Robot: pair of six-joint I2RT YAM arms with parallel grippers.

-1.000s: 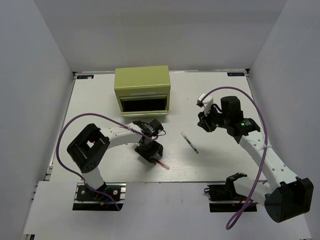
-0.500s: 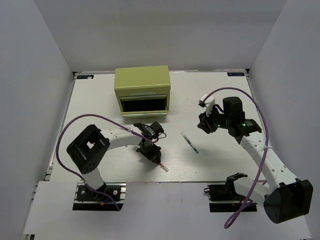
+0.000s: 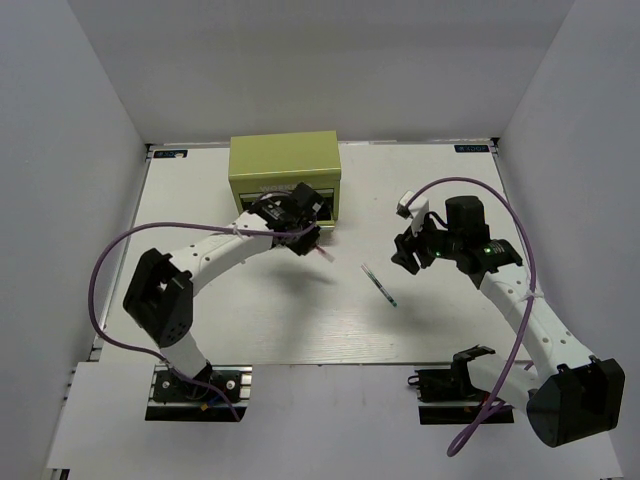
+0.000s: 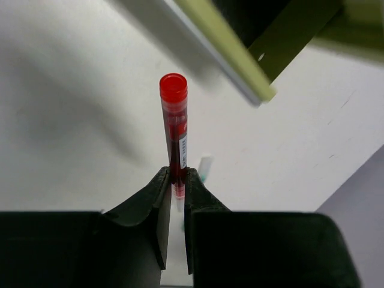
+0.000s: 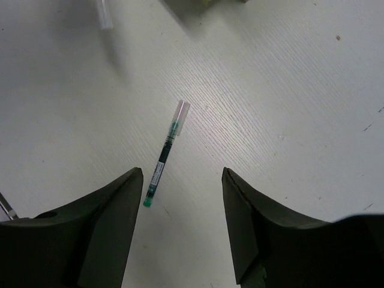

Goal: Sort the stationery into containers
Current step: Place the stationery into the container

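Red pen now near tool chest

Robot lab test cell
White panels wall in a white table; a left arm and right arm, trailing purple cables, are bolted to metal mounts at its near edge.

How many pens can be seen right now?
2. A red pen is held in the left gripper near the green chest; a green-tipped pen lies on the table. Others may be hidden.
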